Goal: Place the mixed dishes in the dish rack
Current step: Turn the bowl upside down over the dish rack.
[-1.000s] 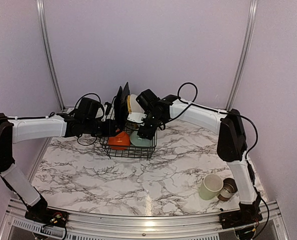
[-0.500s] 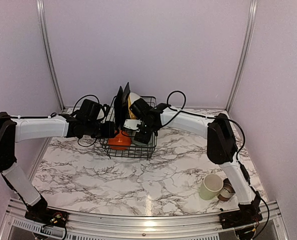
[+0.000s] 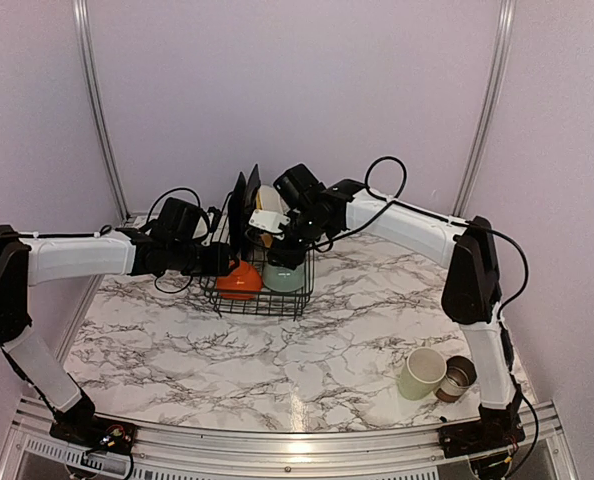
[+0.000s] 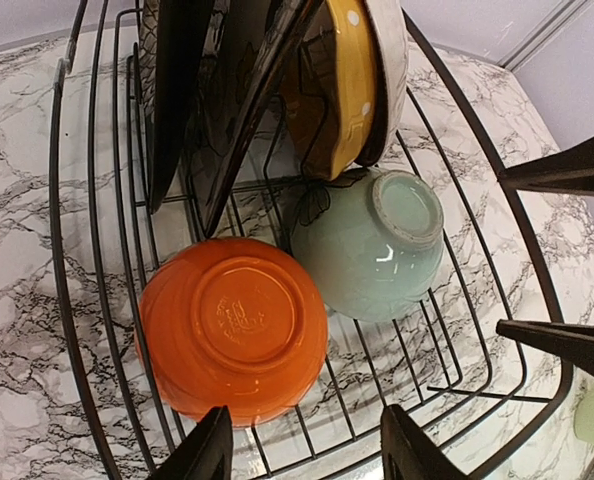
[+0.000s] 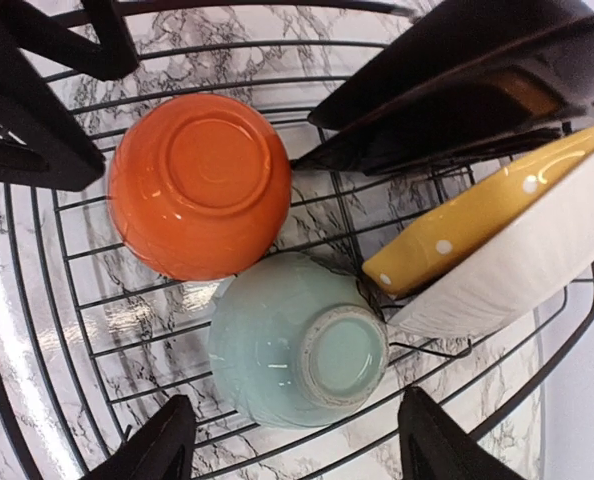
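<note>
On my screen the only marking is a round maker's stamp pressed into the base of the orange bowl [image 4: 232, 325]. It shows in the left wrist view, but I cannot read it. I see no other label or print on the dishes or the arms.

The worktop [image 3: 277, 370] is white marble pattern with dark grey veins. Plain pale lilac walls [image 3: 297, 90] close it in, with aluminium uprights [image 3: 95, 100] at the back corners.

The dish rack [image 4: 57, 200] sits at the far side of the worktop. The black square plates [image 4: 177, 90] stand on edge in it. Beside them is the yellow scalloped plate [image 5: 477, 215], which leans against the white bowl [image 5: 527, 260]. The orange bowl lies upside down on the rack floor, touching a pale green bowl [image 5: 297, 350] that is tipped base-up.

The pale green mug [image 3: 420, 373] and the small grey-brown cup [image 3: 457, 377] are well apart from the rack. They lie just beside each other on the worktop near the right arm's base.

My left fingers [image 4: 209, 450] are spread at the rack's near-left side above the orange bowl, with nothing between them. My right fingers [image 5: 157, 445] hang over the pale green bowl, also spread and empty.
</note>
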Action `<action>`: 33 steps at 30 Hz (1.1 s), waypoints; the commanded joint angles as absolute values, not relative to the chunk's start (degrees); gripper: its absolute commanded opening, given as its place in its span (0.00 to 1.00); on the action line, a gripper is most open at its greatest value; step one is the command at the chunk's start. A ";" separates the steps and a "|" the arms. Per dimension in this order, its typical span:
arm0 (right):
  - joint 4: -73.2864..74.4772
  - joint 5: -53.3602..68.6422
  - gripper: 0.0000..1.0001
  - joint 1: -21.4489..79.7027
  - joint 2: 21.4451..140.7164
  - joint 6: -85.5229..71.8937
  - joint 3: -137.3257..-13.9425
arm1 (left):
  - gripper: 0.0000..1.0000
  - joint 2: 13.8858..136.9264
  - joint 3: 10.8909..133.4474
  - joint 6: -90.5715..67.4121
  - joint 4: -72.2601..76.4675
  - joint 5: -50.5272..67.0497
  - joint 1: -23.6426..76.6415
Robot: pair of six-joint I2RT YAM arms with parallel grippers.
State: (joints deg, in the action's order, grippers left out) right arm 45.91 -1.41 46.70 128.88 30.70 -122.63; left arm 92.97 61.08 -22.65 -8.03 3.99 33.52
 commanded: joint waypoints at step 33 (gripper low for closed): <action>32.27 9.10 0.26 46.13 150.29 16.17 -137.99 | 0.52 91.56 55.30 -28.17 -8.47 5.31 30.06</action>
